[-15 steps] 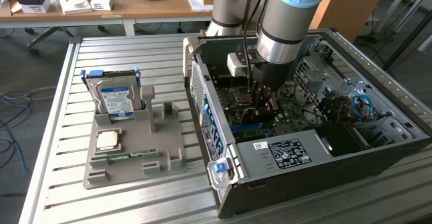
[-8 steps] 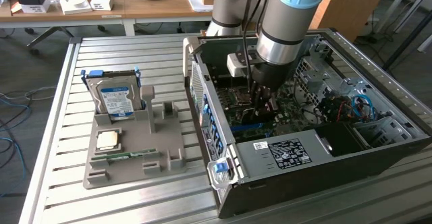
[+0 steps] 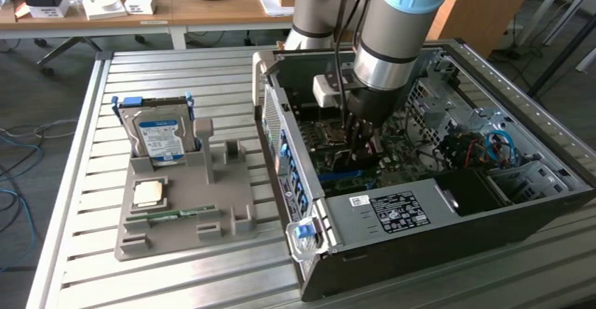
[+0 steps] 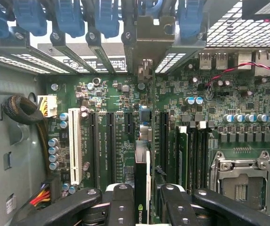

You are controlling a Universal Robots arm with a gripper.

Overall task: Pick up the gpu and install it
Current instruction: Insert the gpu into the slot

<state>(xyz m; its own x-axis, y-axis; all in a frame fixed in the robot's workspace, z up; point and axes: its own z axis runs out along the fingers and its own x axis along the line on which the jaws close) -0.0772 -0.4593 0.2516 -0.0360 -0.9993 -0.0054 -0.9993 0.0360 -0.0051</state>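
- The gpu (image 4: 141, 165) is held edge-on by the gripper (image 4: 142, 197), whose jaws are closed on it.
- The card is seen inside the computer case (image 3: 447, 218), close over the motherboard (image 4: 102, 94).
- The hard drive (image 3: 160, 138) is seen standing in the grey tray (image 3: 177, 211) beside the case.

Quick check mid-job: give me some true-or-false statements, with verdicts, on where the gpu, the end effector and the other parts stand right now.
1. The end effector is down inside the open computer case. True.
2. The gpu lies in the grey holder on the table. False: it is gripped edge-on between the end effector's fingers, over the motherboard.
3. The hard drive stands upright in the grey holder, outside the case. True.
4. A fan cooler covers the CPU socket. False: the socket is uncovered, its metal frame in plain sight.
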